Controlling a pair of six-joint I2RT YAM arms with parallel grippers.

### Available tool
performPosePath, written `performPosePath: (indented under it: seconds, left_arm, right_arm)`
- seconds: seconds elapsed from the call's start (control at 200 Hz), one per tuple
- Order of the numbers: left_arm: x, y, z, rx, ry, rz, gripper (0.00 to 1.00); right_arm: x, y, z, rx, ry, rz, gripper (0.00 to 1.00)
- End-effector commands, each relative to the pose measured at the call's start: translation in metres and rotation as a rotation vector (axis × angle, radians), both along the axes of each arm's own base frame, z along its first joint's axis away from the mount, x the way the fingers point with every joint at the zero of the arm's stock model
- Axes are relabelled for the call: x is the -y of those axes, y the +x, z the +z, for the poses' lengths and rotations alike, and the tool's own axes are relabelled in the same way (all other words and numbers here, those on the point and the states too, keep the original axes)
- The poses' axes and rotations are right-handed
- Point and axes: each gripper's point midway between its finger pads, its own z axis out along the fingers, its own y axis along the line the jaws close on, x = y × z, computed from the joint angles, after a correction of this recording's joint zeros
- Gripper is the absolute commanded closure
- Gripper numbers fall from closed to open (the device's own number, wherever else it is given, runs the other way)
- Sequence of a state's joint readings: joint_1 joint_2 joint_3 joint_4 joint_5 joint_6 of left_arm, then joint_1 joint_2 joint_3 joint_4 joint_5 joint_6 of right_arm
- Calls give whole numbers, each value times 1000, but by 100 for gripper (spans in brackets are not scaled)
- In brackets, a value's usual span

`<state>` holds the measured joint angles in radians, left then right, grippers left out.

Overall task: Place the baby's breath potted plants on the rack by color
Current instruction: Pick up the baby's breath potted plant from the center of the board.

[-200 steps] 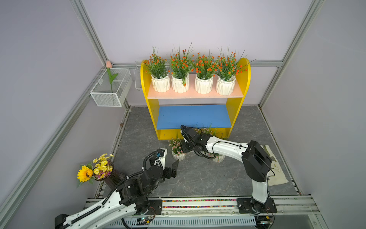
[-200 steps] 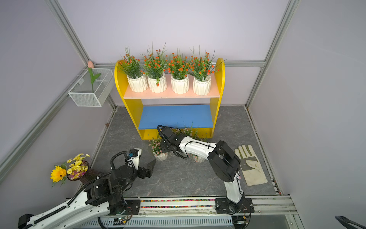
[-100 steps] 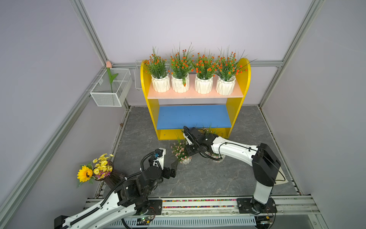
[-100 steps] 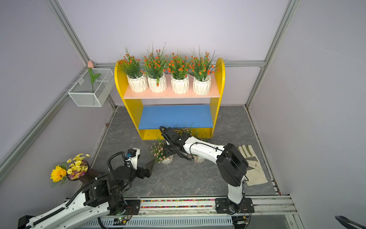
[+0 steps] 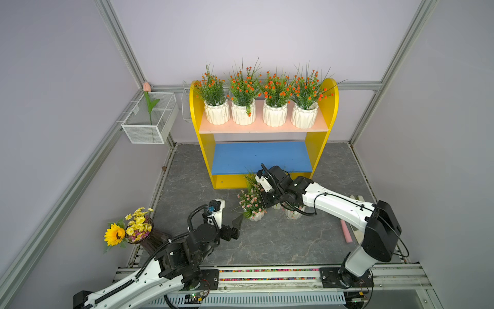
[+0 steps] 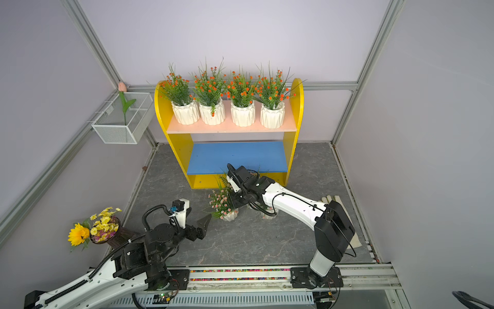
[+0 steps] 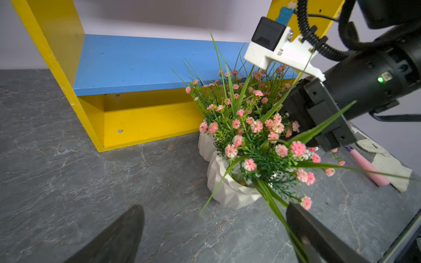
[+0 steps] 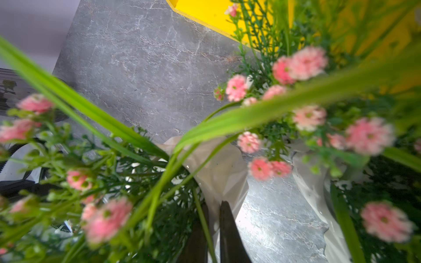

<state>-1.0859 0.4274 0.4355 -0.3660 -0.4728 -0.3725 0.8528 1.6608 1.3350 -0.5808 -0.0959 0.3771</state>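
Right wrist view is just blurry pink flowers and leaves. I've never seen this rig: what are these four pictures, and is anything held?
Two white-and-black robot arms work over a grey marbled floor. Both top views look down on the whole scene; each wrist view rides on one arm. The right tool is shut on the rim of a tilted white faceted pot of pink-bloomed sprigs, hence the blur. The left tool is open and empty. Four white pots of orange-bloomed sprigs stand on the pink upper board of the yellow-sided rack.

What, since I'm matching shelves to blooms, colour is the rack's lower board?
Blue; the lower board shows best in a top view.
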Motion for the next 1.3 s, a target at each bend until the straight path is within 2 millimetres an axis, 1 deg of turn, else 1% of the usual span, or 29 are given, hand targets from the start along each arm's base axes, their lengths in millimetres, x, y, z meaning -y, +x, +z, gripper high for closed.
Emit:
performPosePath:
  seconds: [0.0, 0.205, 0.43, 0.53, 0.61, 0.82, 0.98, 1.295]
  left_arm:
    - [14, -2, 1, 11, -31, -57, 0]
    - [30, 0, -6, 5, 1, -97, 0]
    - [47, -4, -7, 2, 2, -174, 0]
    - [51, -5, -6, 11, -1, -185, 0]
    - [51, -4, -6, 25, -5, -182, 0]
    - [56, 3, 3, 103, -22, -172, 0]
    - [60, 9, 3, 134, -5, -160, 0]
    - [69, 9, 2, 191, 24, -200, 0]
  right_arm:
    - [-5, -1, 40, 33, 116, 48, 91]
    - [3, 1, 66, 50, 150, 63, 90]
    - [6, 3, 93, 77, 185, 82, 90]
    - [7, 4, 95, 73, 184, 85, 91]
    - [5, 0, 98, 60, 205, 99, 90]
    - [0, -10, 103, 19, 251, 127, 90]
    - [0, -15, 110, 7, 266, 136, 91]
    - [-5, -20, 119, -18, 307, 153, 91]
